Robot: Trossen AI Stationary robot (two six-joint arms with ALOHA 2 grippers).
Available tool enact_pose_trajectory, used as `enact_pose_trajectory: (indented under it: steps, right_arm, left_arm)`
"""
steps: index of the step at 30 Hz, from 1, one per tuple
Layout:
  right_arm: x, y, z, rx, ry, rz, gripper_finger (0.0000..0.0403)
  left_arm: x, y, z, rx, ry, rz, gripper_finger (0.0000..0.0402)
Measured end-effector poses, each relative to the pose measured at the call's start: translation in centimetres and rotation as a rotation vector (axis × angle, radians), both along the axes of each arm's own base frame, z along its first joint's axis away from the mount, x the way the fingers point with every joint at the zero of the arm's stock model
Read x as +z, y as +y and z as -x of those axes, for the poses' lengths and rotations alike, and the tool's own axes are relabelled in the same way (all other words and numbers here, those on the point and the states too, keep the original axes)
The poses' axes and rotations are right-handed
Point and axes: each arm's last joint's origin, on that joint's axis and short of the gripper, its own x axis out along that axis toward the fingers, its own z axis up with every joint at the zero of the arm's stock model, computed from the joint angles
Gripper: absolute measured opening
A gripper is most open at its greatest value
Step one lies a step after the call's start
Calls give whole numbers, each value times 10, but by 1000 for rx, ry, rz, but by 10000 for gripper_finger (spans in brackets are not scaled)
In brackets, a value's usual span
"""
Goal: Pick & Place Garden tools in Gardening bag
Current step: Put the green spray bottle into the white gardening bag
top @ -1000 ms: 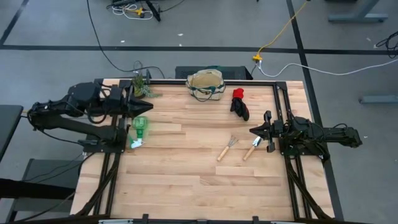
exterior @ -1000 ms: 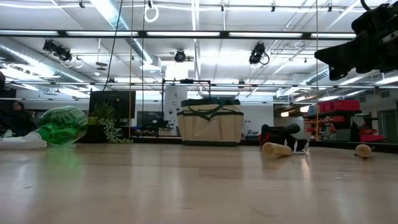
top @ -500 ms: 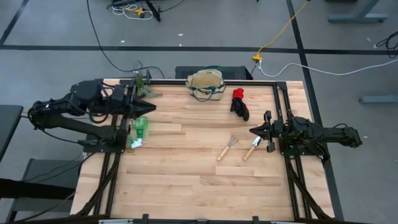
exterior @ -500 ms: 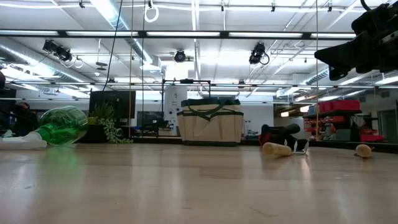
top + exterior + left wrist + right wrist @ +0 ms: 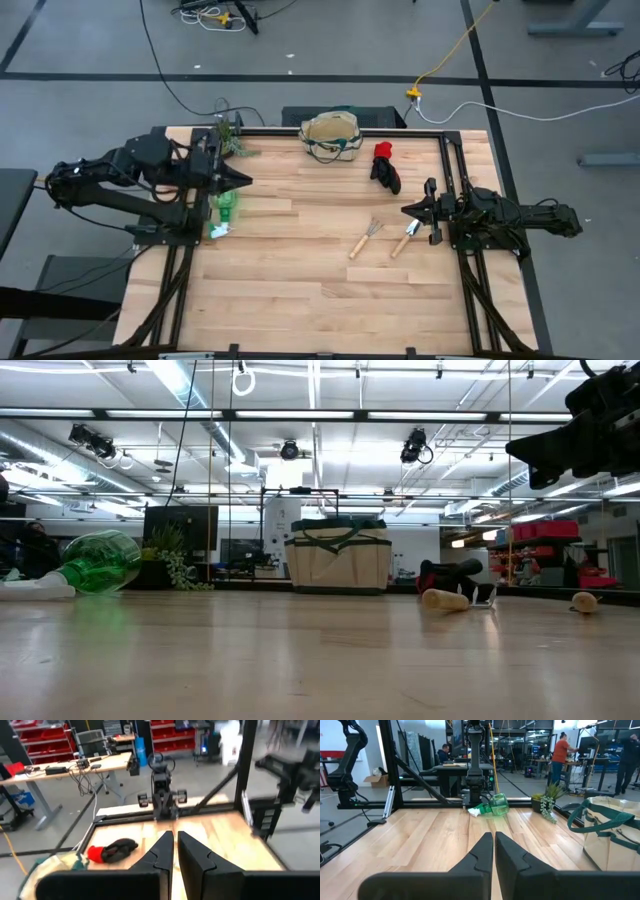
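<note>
The beige gardening bag [image 5: 330, 135] with green trim stands upright at the table's far edge. To its right lies the red-and-black glove [image 5: 385, 166]. The wooden-handled rake [image 5: 365, 238] and trowel [image 5: 405, 238] lie flat right of centre. The green translucent item [image 5: 225, 205] lies on its side at the left edge. My left gripper [image 5: 245, 181] hovers shut above it, pointing toward the right edge. My right gripper [image 5: 405, 210] rests shut just beyond the trowel, pointing left. In the right wrist view the green item [image 5: 492, 806] lies straight ahead.
A small leafy plant [image 5: 230, 140] stands at the far left corner, beside the left arm. Black frame rails [image 5: 455, 170] run along both table sides. The table's middle and near half are bare wood [image 5: 300, 290]. People stand in the room beyond [image 5: 561, 750].
My left gripper has tipped its fingers a little downward and rolled slightly, shifting a touch toward the near edge so that it covers more of the green item. It has stayed shut.
</note>
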Motion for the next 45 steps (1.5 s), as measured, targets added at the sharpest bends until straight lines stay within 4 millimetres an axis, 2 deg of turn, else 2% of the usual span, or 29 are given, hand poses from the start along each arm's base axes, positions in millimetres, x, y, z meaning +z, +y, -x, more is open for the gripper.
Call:
enact_pose_trajectory:
  steps: [5, 14, 45]
  right_arm:
    - [0, 0, 0, 0, 0, 0, 23]
    - [0, 0, 0, 0, 0, 0, 23]
    - [0, 0, 0, 0, 0, 0, 23]
  left_arm:
    - [-1, 0, 0, -16, 16, -97, 32]
    - [-2, 0, 0, -27, 22, -158, 32]
    - [-4, 0, 1, -30, 48, -161, 32]
